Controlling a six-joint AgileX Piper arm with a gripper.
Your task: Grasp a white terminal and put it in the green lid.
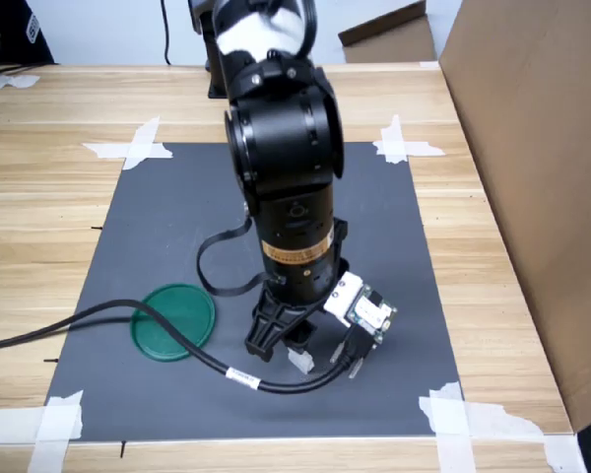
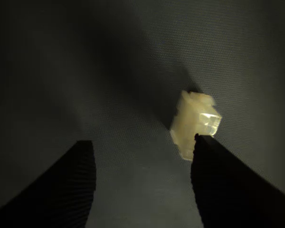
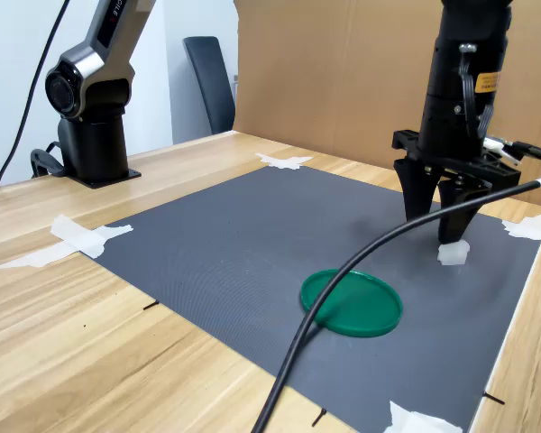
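Bare grey mat (image 1: 158, 227) is lying open around the green lid (image 1: 174, 321); only the black cable (image 1: 89, 317) is crossing its rim, while a cardboard wall (image 1: 532, 168) is bounding the first exterior view's right.

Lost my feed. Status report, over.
End effector open, low over mat. White terminal on mat beside one finger, not gripped. Green lid empty; black cable crosses its edge.

On the surface (image 1: 39, 197) lies a mat (image 1: 177, 217); in the first exterior view the lid (image 1: 173, 321) rests on it toward seven o'clock, the terminal (image 1: 300, 361) at three o'clock of the lid, under the claw (image 1: 279, 345).
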